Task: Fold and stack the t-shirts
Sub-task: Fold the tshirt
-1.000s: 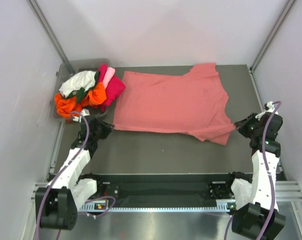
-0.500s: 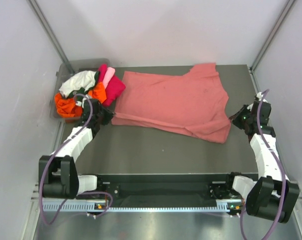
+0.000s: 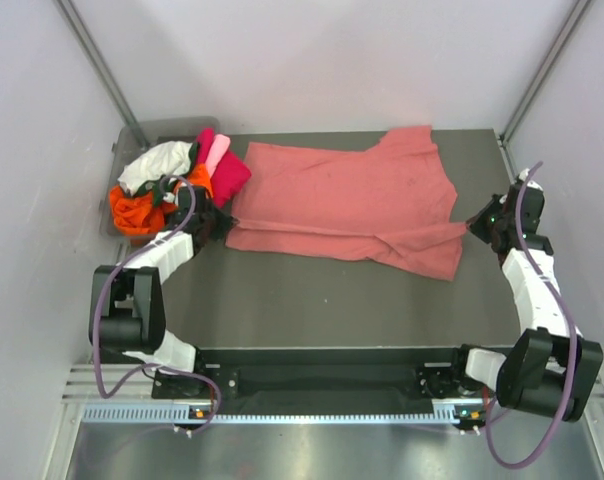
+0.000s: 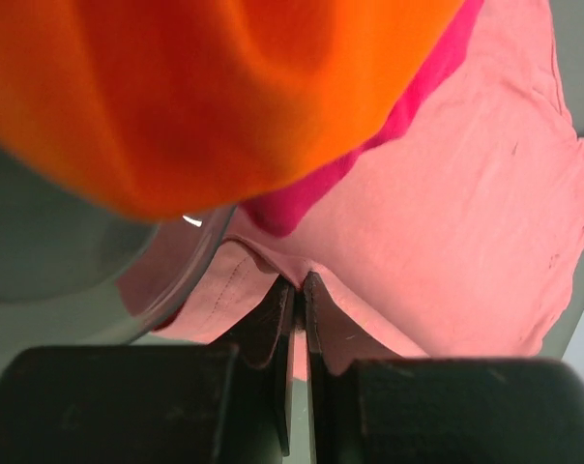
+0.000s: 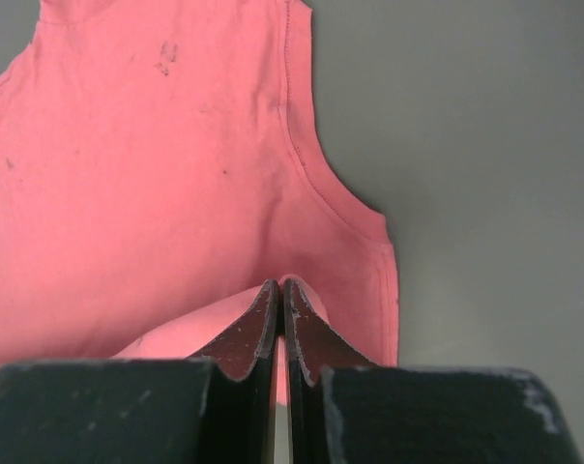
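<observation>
Shifted away from the near edge of the desk (image 3: 312,300) over the last second: both grippers, along with the cloth pinched in them.

Left gripper (image 3: 220,222) (image 4: 299,282): pressed together on a fold of the salmon-pink t-shirt (image 3: 352,195) at its left edge, just beside the bin (image 3: 142,130).

Right gripper (image 3: 472,228) (image 5: 280,283): pressed together on a raised fold at the shirt's right edge, near the sleeve opening.

Salmon-pink t-shirt: spread across the middle and far part of the desk, with one sleeve toward the far right corner. Taut ridge of cloth from one gripper to the other; a strip of the shirt lying flat on the near side of that ridge.

Remaining garments: heaped in and over the bin at the far left corner. Orange t-shirt (image 3: 132,210) (image 4: 195,87) nearest the left gripper, magenta t-shirt (image 3: 227,175) (image 4: 408,106) touching the salmon-pink one, white t-shirt (image 3: 157,163) on top.
</observation>
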